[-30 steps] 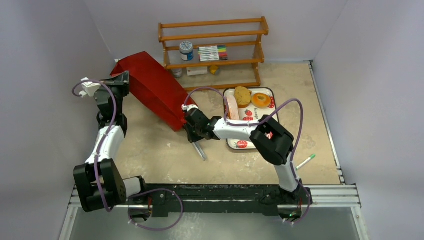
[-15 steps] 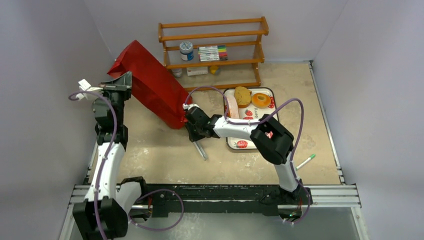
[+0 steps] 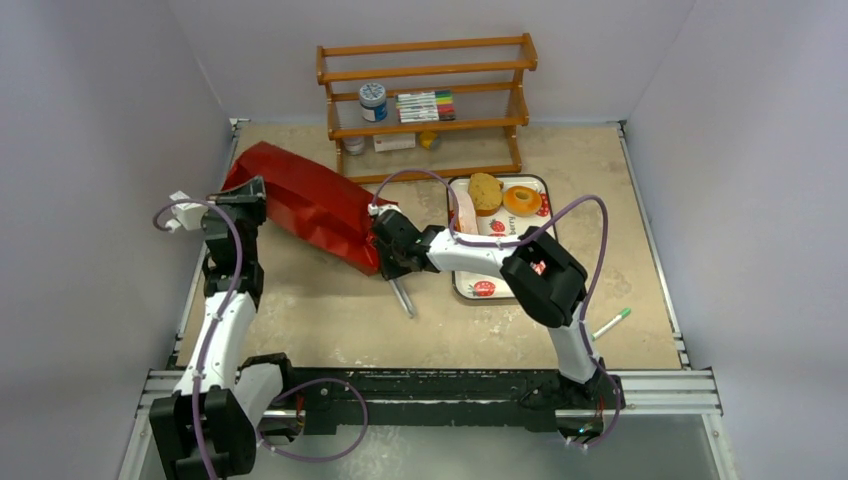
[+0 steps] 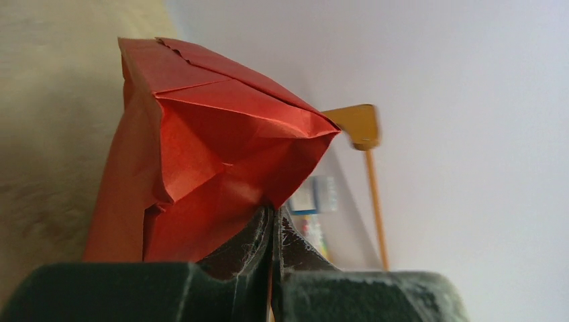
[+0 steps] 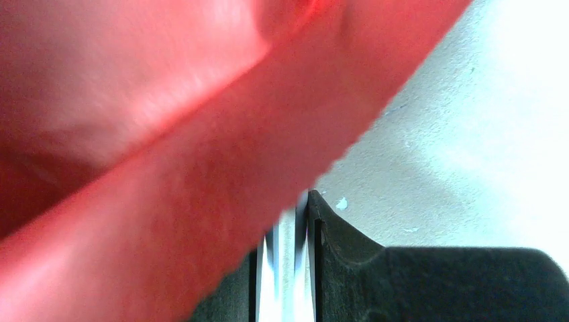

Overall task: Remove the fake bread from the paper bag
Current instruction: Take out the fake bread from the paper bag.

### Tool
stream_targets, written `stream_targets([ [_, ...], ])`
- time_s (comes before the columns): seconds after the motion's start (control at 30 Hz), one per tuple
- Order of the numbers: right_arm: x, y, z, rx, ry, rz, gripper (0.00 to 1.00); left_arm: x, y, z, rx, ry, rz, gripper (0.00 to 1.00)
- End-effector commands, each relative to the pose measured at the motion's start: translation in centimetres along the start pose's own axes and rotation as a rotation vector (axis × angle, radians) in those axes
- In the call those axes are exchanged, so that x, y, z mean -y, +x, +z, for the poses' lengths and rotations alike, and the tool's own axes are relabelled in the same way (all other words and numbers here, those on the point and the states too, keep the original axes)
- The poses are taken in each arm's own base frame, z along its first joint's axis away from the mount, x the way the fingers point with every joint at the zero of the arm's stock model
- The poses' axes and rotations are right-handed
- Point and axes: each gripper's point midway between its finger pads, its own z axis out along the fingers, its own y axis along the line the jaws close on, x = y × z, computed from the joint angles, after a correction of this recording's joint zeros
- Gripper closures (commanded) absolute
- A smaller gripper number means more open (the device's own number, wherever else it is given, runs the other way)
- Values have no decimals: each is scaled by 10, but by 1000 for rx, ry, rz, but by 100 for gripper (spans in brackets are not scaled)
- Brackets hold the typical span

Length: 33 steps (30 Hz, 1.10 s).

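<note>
The red paper bag point(image 3: 310, 203) lies slanted across the left half of the table, its mouth toward the middle. My left gripper point(image 3: 246, 192) is shut on a fold at the bag's far-left end point(image 4: 221, 154), fingers point(image 4: 258, 231) pressed together on the paper. My right gripper point(image 3: 384, 250) is at the bag's mouth, shut on silver metal tongs point(image 3: 403, 298) whose handle points toward the near edge. In the right wrist view the tongs point(image 5: 285, 268) run between the jaws and red bag paper point(image 5: 168, 134) covers their tips. A fake bread bun point(image 3: 485, 191) and a donut point(image 3: 522, 200) lie on the tray point(image 3: 478, 288). The bag's inside is hidden.
A wooden shelf point(image 3: 425, 75) with a jar, markers and small items stands at the back. A green-tipped pen point(image 3: 610, 323) lies near the right front. Grey walls close in the left, back and right sides.
The left gripper had raised the bag's closed end high, then brought it down and nearer; the bag now lies flatter. The right gripper has stayed at the bag's mouth with the tongs.
</note>
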Motion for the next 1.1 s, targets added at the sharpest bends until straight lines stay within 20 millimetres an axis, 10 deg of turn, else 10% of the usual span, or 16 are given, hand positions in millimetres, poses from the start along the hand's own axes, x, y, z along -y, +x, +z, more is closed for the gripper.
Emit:
stream_targets([
  [0.0, 0, -24, -5, 66, 10, -6, 72, -58, 8, -6, -5, -180, 32, 100],
  [0.3, 9, -29, -17, 85, 16, 3, 72, -132, -22, -13, 82, -366, 94, 100],
  [1.07, 26, -32, -66, 155, 19, 14, 70, -180, -52, -11, 68, -527, 210, 100],
])
